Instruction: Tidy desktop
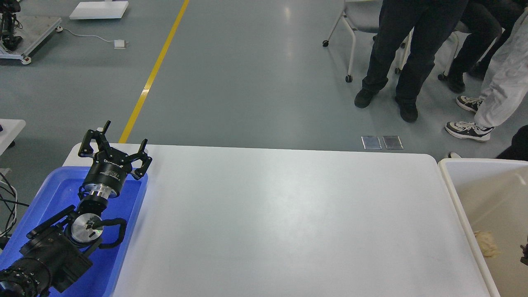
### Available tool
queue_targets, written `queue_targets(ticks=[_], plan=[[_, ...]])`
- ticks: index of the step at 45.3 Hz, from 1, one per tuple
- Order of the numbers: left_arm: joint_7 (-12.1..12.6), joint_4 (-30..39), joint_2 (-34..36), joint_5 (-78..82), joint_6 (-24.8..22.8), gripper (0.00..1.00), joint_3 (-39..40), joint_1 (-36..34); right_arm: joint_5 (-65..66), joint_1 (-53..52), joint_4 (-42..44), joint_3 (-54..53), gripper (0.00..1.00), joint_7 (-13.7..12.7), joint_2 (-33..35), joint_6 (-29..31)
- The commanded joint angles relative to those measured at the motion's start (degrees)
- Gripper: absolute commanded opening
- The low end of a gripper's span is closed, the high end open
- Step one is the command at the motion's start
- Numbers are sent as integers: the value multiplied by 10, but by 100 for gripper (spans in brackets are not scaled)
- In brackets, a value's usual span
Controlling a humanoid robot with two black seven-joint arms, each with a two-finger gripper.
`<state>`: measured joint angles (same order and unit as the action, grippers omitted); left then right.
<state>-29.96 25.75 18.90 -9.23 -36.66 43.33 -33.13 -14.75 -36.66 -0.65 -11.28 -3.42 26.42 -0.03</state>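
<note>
The white desktop (280,218) fills the middle of the head view and nothing lies on it. My left gripper (114,142) is open and empty, held above the far end of the blue tray (49,189) at the table's left end. A crumpled beige wad of paper (486,243) lies loose inside the cream-white tub (449,181) at the right. Only a dark sliver of my right arm (524,255) shows at the right edge over the tub; its fingers cannot be made out.
Several people (396,53) stand and sit beyond the table's far right, beside a wheeled chair (350,24). A yellow floor line (152,74) runs away at the far left. Cables (6,202) hang left of the blue tray.
</note>
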Motion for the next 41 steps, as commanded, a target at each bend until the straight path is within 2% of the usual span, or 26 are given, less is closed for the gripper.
queue_targets(ticks=[1, 9, 15, 17, 25, 34, 41], plan=[[0, 0, 0, 0, 0, 100, 0, 0, 1, -19, -2, -2, 100, 2, 6, 4], [0, 0, 0, 0, 0, 100, -1, 0, -5, -56, -4, -10, 100, 2, 4, 5], [0, 0, 0, 0, 0, 100, -1, 0, -7, -100, -13, -100, 100, 2, 6, 21], [0, 0, 0, 0, 0, 100, -1, 0, -7, -117, -28, -176, 100, 1, 6, 53], [0, 0, 0, 0, 0, 100, -1, 0, -7, -149, -67, -318, 100, 1, 0, 162], [0, 0, 0, 0, 0, 100, -1, 0, -8, -184, -120, -371, 100, 1, -50, 204], [0, 0, 0, 0, 0, 100, -1, 0, -9, -189, -138, -397, 100, 1, -115, 236]])
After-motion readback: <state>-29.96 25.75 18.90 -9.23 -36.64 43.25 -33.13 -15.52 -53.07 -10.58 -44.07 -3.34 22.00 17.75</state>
